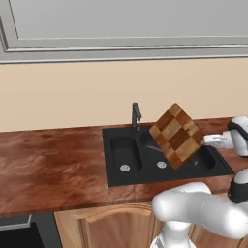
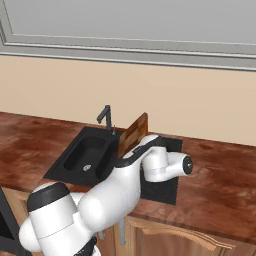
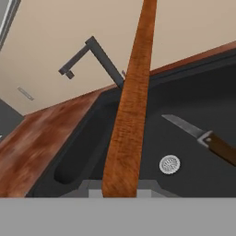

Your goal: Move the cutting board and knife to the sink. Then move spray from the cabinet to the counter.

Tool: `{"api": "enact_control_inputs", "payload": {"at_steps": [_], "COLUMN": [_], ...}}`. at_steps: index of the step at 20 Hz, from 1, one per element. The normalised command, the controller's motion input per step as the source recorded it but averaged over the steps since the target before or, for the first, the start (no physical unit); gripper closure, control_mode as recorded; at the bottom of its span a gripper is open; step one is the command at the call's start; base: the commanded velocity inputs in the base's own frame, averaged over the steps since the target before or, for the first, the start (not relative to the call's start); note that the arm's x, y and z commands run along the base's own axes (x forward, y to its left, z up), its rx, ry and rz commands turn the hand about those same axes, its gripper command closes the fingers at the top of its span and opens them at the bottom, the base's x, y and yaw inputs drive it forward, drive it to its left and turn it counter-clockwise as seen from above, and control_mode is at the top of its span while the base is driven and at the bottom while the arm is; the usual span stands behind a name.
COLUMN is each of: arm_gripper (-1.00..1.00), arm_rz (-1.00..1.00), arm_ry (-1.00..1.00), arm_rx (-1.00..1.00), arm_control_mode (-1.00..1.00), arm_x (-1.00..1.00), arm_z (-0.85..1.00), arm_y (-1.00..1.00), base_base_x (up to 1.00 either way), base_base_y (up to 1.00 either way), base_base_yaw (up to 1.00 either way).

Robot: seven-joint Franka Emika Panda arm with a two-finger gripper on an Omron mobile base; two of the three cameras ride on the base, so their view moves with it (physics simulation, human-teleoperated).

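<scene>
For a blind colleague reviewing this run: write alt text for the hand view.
The cutting board, seen edge-on, is held in the end effector above the black sink. The knife already lies in the basin near a drain, with the faucet behind.

This is looking like a home kitchen; a black double-basin sink (image 1: 127, 160) with a slim dark faucet (image 1: 136, 116) is sitting in a long reddish-brown counter (image 1: 53, 164); wooden cabinet doors (image 1: 114, 227) are standing below it; a beige wall (image 1: 72, 94) is rising behind; a checkered cutting board (image 1: 176, 135) and a knife (image 3: 203, 137) are showing over the basin.
</scene>
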Motion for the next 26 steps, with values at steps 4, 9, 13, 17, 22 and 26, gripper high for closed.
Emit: {"api": "enact_control_inputs", "payload": {"at_steps": [4,9,13,17,22,26], "arm_gripper": [1.00,1.00,1.00,1.00,1.00,1.00], "arm_rz": [0.00,0.00,0.00,0.00,0.00,0.00], "arm_ry": [0.00,0.00,0.00,0.00,0.00,0.00], "arm_rx": [0.00,0.00,0.00,0.00,0.00,0.00], "arm_control_mode": [-1.00,-1.00,-1.00,-1.00,-1.00,-1.00], "arm_x": [0.31,0.10,0.22,0.26,0.28,0.26], "arm_z": [-0.28,-0.42,-0.42,-0.37,-0.34,-0.34], "arm_y": [0.00,0.05,0.11,0.09,0.09,0.11], "base_base_x": [0.00,0.00,0.00,0.00,0.00,0.00], "base_base_y": [0.00,0.00,0.00,0.00,0.00,0.00], "base_base_yaw": [0.00,0.00,0.00,0.00,0.00,0.00]}}
